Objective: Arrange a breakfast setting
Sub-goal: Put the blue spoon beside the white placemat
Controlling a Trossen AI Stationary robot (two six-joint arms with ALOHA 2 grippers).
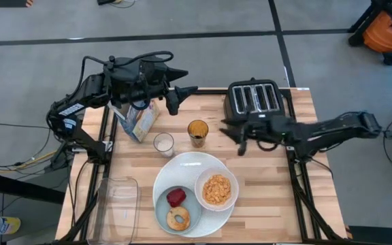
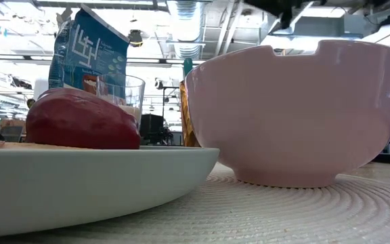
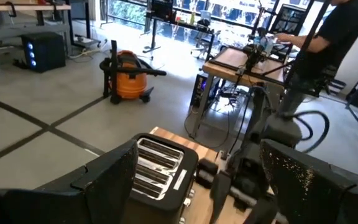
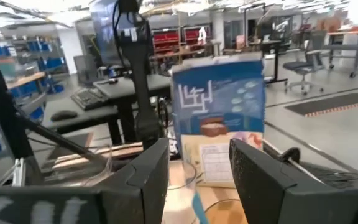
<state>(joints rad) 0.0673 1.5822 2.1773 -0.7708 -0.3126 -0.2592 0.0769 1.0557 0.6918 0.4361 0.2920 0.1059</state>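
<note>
A large white plate (image 1: 190, 165) lies at the table's near middle. On it sit a pale-pink bowl (image 1: 216, 189) of orange cereal flakes and a small pale-blue plate (image 1: 165, 212) bearing a red apple (image 1: 176, 197) and a browned bagel ring (image 1: 178, 218). The blue cereal box (image 1: 139, 120) stands upright at the far left. My left gripper (image 1: 182, 100) hovers open above the table's far edge, just right of the box, fingers pointing right. My right gripper (image 1: 233, 135) is open in front of the toaster, pointing left toward the box (image 4: 219, 118). Neither touches anything.
A black four-slot toaster (image 1: 254, 98) stands at the far right. A glass of milk (image 1: 163, 143) and a glass of amber drink (image 1: 197, 131) stand between box and plate. A clear plastic tub (image 1: 118, 204) lies at the near left. Bare wood shows at the near right.
</note>
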